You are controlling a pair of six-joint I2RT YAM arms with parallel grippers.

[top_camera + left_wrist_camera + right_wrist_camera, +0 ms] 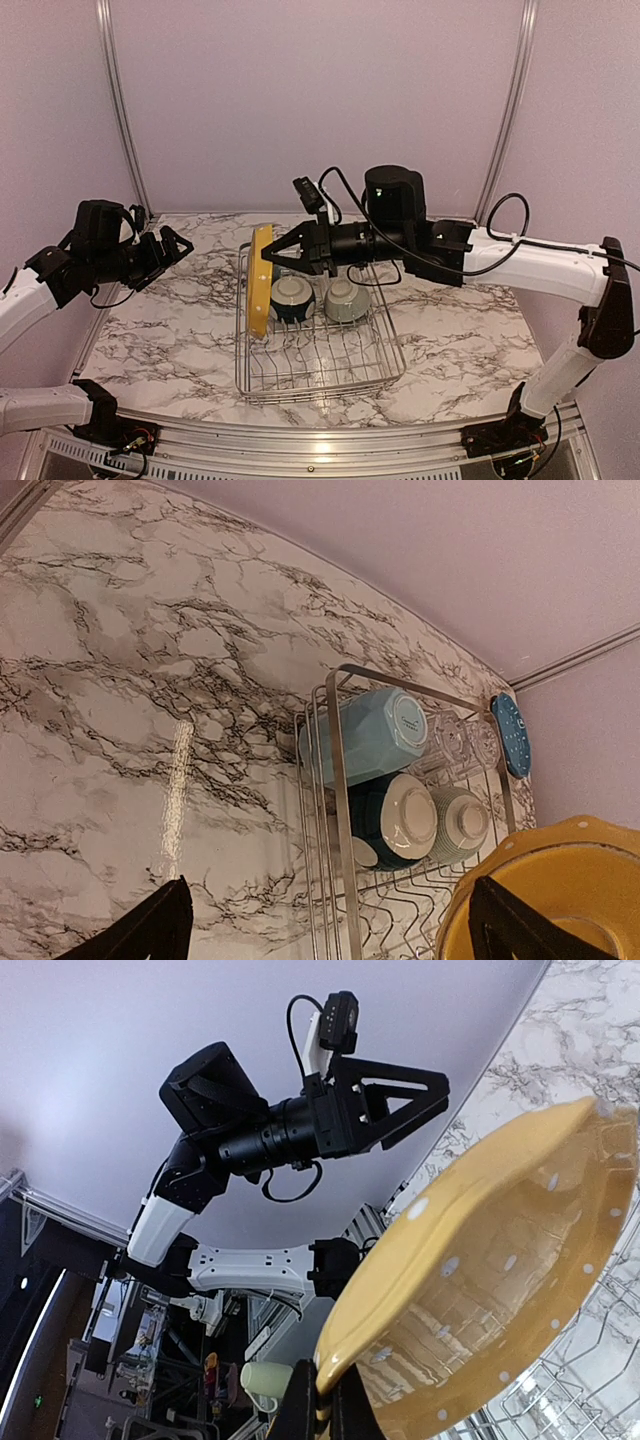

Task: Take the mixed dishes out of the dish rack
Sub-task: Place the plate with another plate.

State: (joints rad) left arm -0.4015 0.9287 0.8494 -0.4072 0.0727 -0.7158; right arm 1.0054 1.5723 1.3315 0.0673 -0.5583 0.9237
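Note:
The silver wire dish rack (pixel 320 372) stands mid-table. My right gripper (pixel 272 256) is shut on the rim of the yellow plate (pixel 261 285), which stands on edge over the rack's left side. The right wrist view shows the plate (pixel 500 1280) pinched at its lower rim by the fingers (pixel 310 1410). A dark-teal-and-white bowl (pixel 292 298) and a grey-green bowl (pixel 346 300) lie in the rack. The left wrist view also shows a light blue mug (pixel 365 735), clear glasses (pixel 452 742) and a white-dotted blue plate (pixel 512 735). My left gripper (pixel 170 250) is open and empty, left of the rack.
The marble table (pixel 160 330) stretches left and right of the rack. The right arm (pixel 400 240) reaches across above the rack's back, hiding the mug and glasses from above. Metal frame posts (pixel 120 100) stand at the back corners. I cannot make out the beige plate.

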